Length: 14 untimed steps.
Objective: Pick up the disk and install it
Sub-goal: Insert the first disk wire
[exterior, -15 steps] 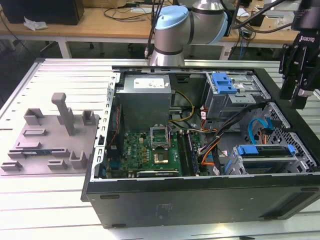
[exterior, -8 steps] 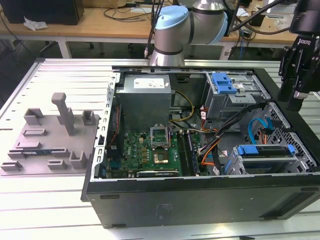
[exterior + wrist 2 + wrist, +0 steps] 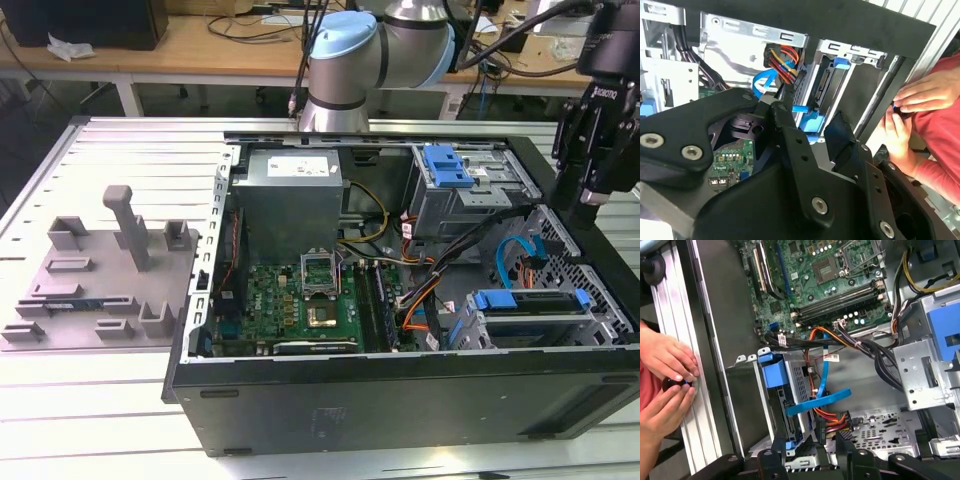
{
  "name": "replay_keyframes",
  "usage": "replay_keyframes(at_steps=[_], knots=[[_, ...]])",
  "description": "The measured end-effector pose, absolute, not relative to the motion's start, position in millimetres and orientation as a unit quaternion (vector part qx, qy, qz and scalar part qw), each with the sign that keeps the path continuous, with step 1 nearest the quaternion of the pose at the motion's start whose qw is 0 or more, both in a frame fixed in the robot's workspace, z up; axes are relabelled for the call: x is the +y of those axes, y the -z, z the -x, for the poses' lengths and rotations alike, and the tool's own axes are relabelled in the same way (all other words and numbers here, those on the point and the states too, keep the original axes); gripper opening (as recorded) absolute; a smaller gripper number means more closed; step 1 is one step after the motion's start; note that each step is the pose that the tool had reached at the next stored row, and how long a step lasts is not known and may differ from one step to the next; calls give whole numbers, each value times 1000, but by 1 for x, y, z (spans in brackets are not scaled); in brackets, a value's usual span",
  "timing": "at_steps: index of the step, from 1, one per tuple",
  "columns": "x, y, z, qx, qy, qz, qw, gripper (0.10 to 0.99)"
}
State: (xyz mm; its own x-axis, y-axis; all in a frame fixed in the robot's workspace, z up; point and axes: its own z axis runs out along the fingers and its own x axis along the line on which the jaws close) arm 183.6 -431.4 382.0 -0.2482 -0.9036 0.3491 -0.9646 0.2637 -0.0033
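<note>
Gripper (image 3: 594,195) hangs unclenched and empty, upper right of the exterior view; the disk (image 3: 530,300) sits in its cage (image 3: 603,330), lower right. I fear snagging the blue cable (image 3: 528,250), or crowding the person's hands (image 3: 665,357).

I work in what looks like a robotics lab or electronics workshop. My arm (image 3: 350,50) rises behind a slatted aluminium counter (image 3: 100,400). The counter carries an opened computer tower (image 3: 400,385) with its motherboard (image 3: 300,300) and wiring laid bare, and a grey moulded fixture plate (image 3: 90,290) lies beside it. Wooden desks (image 3: 200,50) run along the back, strewn with cables (image 3: 240,25) and equipment. In the first wrist view a person's hands (image 3: 665,357) sit at the counter's slatted edge.
</note>
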Motion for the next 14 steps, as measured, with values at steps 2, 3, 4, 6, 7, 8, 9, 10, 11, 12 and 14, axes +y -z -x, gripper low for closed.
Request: replay_keyframes(at_steps=[2,3,4,6,7,8,9,10,11,12,14], knots=[[-431,-380,-184,-781,-109,-598,140,522],[-431,-379,-184,-781,-109,-599,140,506],[-431,-379,-184,-780,-109,-600,140,439],[-431,-378,-184,-780,-109,-600,140,439],[-431,-378,-184,-780,-109,-600,140,369],[-431,-378,-184,-780,-109,-600,140,369],[-430,-378,-184,-780,-109,-600,140,369],[-430,-377,-184,-780,-110,-600,141,369],[-430,-377,-184,-779,-110,-601,142,369],[-429,-377,-184,-777,-112,-602,144,369],[-429,-375,-184,-774,-116,-604,149,369]])
